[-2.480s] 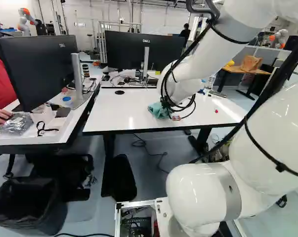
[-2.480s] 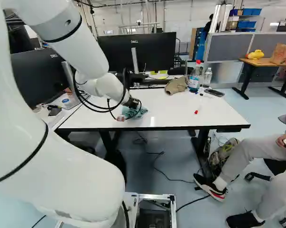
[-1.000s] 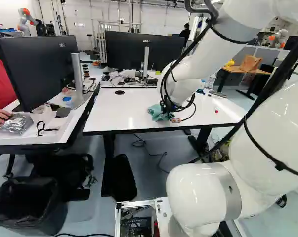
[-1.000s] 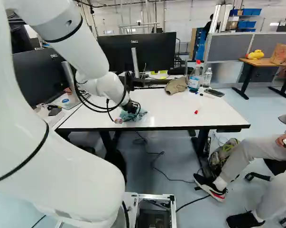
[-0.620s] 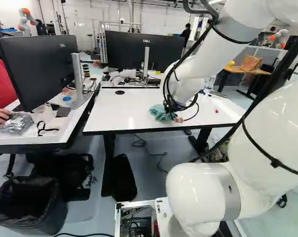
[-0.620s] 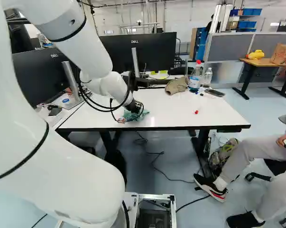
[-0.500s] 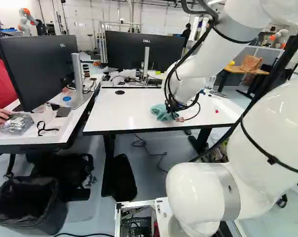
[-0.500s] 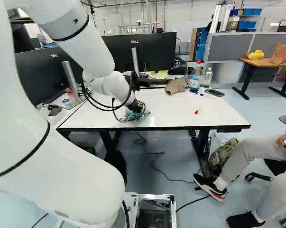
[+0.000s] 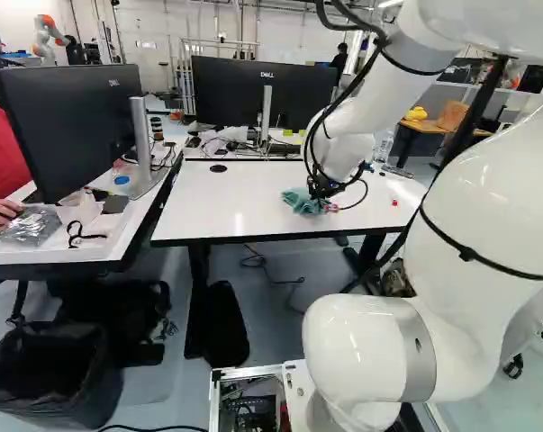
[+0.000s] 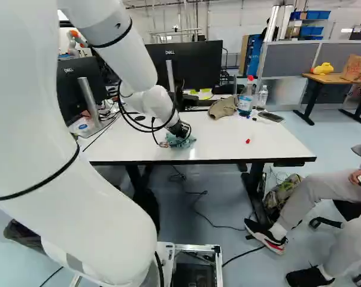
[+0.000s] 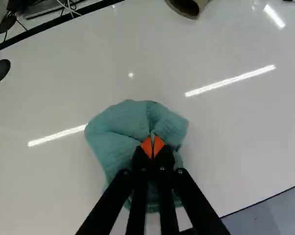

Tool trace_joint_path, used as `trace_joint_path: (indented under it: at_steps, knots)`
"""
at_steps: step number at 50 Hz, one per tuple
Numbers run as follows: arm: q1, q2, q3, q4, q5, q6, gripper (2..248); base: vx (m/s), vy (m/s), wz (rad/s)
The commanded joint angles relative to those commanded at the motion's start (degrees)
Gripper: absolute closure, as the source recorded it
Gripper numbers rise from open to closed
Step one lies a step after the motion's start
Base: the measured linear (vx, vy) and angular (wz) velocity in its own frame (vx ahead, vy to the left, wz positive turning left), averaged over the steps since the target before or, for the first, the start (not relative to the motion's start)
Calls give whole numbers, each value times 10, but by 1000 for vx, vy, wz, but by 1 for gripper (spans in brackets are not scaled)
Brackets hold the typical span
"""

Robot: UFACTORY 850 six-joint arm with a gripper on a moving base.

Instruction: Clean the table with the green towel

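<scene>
The white surface [image 11: 235, 132] calls for level, overlapping strokes under light pressure. The green towel [image 11: 120, 125] lies bunched on it, under and around the gripper [image 11: 152, 143], which grasps a fold; keep cloth beneath the orange pads [image 11: 146, 147], lest they scrape. Steer round the small red thing [image 10: 248, 141], well apart from the gripper.

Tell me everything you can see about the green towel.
The green towel is a teal cloth, finely wrinkled, bunched into a rounded heap with folds. It lies on the white table near the edge facing the robot, a fold pinched between the orange-padded fingers, which hide part of it.
</scene>
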Motion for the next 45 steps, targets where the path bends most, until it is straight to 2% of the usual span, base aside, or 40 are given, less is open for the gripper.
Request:
trace_joint_path:
  at_steps: [24,34,45]
  knots:
    - [5,-69,-73,0,0,0,225,0,0,0]
    - [18,-87,-92,0,0,0,225,0,0,0]
    - [38,-88,-94,0,0,0,225,0,0,0]
